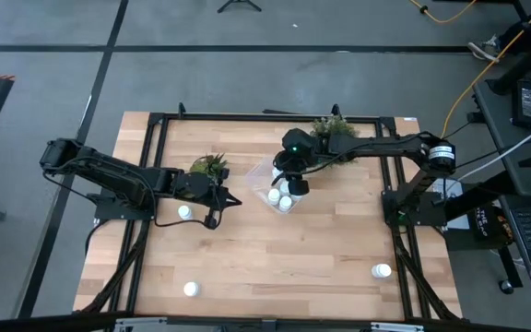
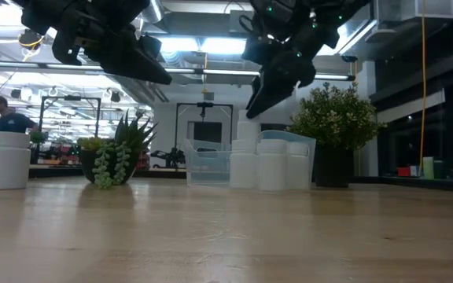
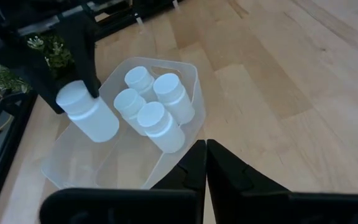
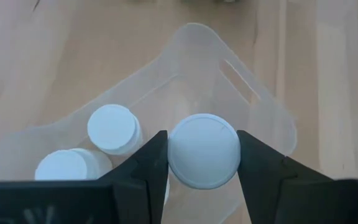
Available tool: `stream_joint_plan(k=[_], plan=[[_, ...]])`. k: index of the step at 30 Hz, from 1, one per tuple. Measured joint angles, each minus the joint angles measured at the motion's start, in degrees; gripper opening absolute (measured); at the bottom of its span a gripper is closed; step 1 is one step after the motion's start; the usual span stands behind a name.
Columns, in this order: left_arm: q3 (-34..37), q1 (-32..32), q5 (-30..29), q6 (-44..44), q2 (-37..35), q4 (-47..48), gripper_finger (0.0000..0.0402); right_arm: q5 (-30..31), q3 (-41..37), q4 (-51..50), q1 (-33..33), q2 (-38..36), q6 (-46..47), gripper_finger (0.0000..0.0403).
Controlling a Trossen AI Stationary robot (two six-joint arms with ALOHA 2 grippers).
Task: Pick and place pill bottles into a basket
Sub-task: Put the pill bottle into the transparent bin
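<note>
My right gripper (image 4: 202, 155) hangs over the basket (image 4: 253, 93), its jaws closed on a pill bottle (image 4: 204, 150) whose round white cap fills the lower centre of the right wrist view, one dark finger pressed against each side. In the left wrist view that held bottle (image 3: 87, 112) shows at the left, tilted, above the open part of the tub and clear of its floor.

The basket (image 1: 264, 175) sits just below the centre of the high view, on the bench (image 1: 275, 249), with my right gripper (image 1: 293, 182) directly over it and a bushy plant (image 1: 332, 127) beyond it near the upper edge of the bench. Four bottles (image 3: 151, 102) stand upright inside the basket, packed close together at one end.

My left gripper (image 1: 233, 200) hovers above the bench left of centre in the high view, its jaws pressed together with nothing between them, pointing toward the basket. A smaller plant (image 1: 209, 166) stands just above it.

Three bottles are outside the basket: one (image 1: 184, 212) under my left arm, one (image 1: 190, 290) at the lower left of the bench, and one (image 1: 381, 271) at the lower right, well apart from each other.
</note>
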State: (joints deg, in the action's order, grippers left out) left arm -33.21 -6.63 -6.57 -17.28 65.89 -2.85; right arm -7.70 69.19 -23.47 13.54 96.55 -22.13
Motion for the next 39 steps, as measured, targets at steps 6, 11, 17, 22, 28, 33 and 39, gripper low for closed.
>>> stream_joint_plan(k=[6, 11, 17, 22, 28, 33, 39], plan=[[0.0, 0.0, 0.0, 0.0, 0.0, 0.0, 0.0004, 0.1, -2.9, 3.0, 0.2, 0.4, 0.9, 0.015], [0.0, 0.0, 0.0, 0.0, 0.0, 0.0, 0.0002, 0.1, -5.5, 6.7, 0.3, 0.4, 1.5, 0.015], [0.0, 0.0, 0.0, 0.0, 0.0, 0.0, 0.0008, 0.1, -7.6, 9.4, 0.8, 0.4, 2.6, 0.015], [0.0, 0.0, 0.0, 0.0, 0.0, 0.0, 0.0004, 0.1, -7.8, 10.2, 1.2, 0.4, 2.6, 0.015], [0.0, 0.0, 0.0, 0.0, 0.0, 0.0, 0.0004, 0.1, -7.8, 10.5, 1.4, 1.3, 2.6, 0.015], [0.0, 0.0, 0.0, 0.0, 0.0, 0.0, 0.0008, 0.0, -7.8, 10.5, 1.4, 2.9, 2.5, 0.015], [0.0, 0.0, 0.0, -0.1, 0.0, 0.0, 0.0002, 0.0, -7.8, 10.3, 1.7, 2.9, 2.6, 0.015]])
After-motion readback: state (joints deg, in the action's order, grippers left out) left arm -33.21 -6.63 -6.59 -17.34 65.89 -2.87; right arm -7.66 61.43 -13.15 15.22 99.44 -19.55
